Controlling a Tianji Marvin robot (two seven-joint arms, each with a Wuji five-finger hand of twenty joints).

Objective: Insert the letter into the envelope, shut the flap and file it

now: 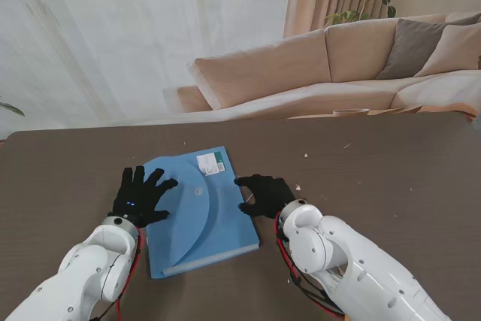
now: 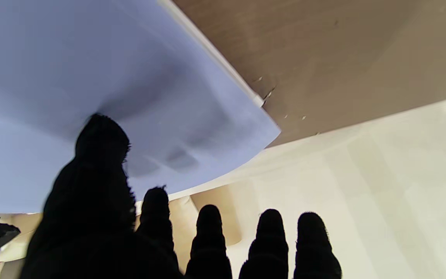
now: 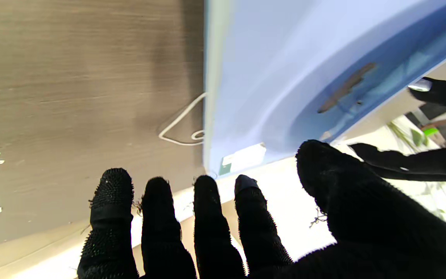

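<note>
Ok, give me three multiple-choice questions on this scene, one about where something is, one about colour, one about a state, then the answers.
1. The envelope lies:
A. between the two hands
B. right of both hands
C. on the sofa

2. The envelope is:
A. red
B. blue
C. yellow

3. The left hand is:
A. clenched in a fist
B. spread, fingers apart
C. lifting the envelope clear of the table

Answers: 1 A, the right hand sits at its other edge. 2 B, light blue in every view. 3 B, its fingers fan out at the envelope's left edge.

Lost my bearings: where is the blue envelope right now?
In the stand view, the blue envelope lies flat on the table, near centre, between the left hand and right hand.
</note>
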